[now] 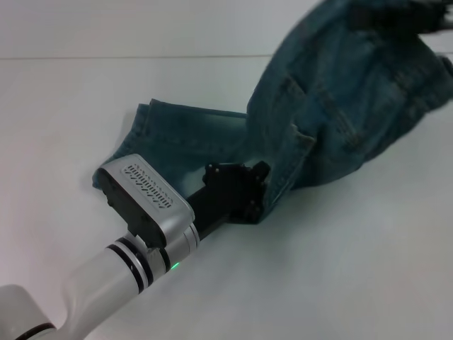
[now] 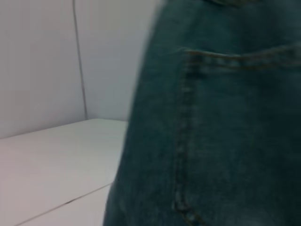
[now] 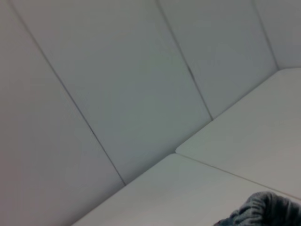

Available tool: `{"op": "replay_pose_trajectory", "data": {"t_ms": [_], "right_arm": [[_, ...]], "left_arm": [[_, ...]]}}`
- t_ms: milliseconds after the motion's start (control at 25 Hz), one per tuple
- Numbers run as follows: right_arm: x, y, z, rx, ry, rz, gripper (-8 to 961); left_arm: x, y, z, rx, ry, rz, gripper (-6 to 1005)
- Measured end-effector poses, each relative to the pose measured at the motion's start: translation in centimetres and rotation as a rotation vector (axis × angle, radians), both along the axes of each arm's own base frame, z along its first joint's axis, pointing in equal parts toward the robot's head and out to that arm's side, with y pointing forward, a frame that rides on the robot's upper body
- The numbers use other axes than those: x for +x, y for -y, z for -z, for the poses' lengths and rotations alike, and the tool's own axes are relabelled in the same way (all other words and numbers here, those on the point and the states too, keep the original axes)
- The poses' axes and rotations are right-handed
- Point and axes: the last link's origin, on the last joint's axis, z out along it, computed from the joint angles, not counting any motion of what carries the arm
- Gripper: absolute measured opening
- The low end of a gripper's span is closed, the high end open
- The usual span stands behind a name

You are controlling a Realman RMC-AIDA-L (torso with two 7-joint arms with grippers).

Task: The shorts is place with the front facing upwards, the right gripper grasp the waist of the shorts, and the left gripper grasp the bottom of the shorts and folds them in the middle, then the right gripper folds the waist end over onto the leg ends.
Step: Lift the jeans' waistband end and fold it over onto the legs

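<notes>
Blue denim shorts (image 1: pixel 333 106) lie partly on the white table, one leg flat at the middle and the waist end raised at the top right. My left gripper (image 1: pixel 253 193) is down at the near leg hem, shut on the denim edge. At the top right edge my right gripper (image 1: pixel 396 18) shows only as dark shapes over the lifted waist, and the cloth hangs from there. Denim with a seam and pocket stitching (image 2: pixel 225 132) fills most of the left wrist view. A bit of bunched cloth (image 3: pixel 263 209) shows in a corner of the right wrist view.
The white table (image 1: pixel 340 269) spreads around the shorts. A white panelled wall (image 3: pixel 117 94) stands behind the table. My left arm's silver and white forearm (image 1: pixel 141 212) crosses the near left of the table.
</notes>
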Motion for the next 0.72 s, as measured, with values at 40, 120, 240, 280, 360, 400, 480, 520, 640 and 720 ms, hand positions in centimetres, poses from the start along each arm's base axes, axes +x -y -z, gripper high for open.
{"op": "replay_pose_trajectory", "data": {"t_ms": [40, 120, 240, 280, 360, 400, 480, 520, 640, 720], "right_arm": [[-1.2, -0.7, 0.4, 0.002, 0.025, -0.025, 154], [-3.4, -2.1, 1.2, 0.018, 0.075, -0.065, 157], [-6.3, -3.8, 2.9, 0.052, 0.152, -0.114, 162], [-7.1, -4.2, 3.5, 0.061, 0.173, -0.128, 164], [-8.6, -4.7, 5.2, 0.058, 0.208, -0.16, 167], [-9.4, -4.8, 6.2, 0.041, 0.225, -0.179, 168], [-10.5, -4.6, 8.7, -0.017, 0.259, -0.214, 171], [-10.9, -4.5, 9.7, -0.042, 0.275, -0.225, 173], [-11.5, -4.1, 12.9, -0.11, 0.355, -0.265, 178], [-11.5, -3.9, 14.2, -0.14, 0.406, -0.28, 181]], "left_arm": [[0.1, 0.1, 0.1, -0.005, 0.003, 0.006, 1], [0.6, 0.3, 0.2, -0.014, 0.018, 0.018, 1], [1.1, 0.6, 0.3, -0.021, 0.037, 0.031, 1], [1.2, 0.7, 0.3, -0.021, 0.045, 0.035, 1], [1.3, 0.7, 0.2, -0.018, 0.055, 0.038, 1], [1.3, 0.7, 0.2, -0.016, 0.059, 0.036, 1], [1.2, 0.7, 0.1, -0.009, 0.065, 0.027, 1], [1.2, 0.7, 0.1, -0.007, 0.067, 0.024, 1], [1.1, 0.7, 0.0, -0.003, 0.07, 0.016, 0], [1.0, 0.7, 0.0, -0.001, 0.071, 0.013, 0]]}}
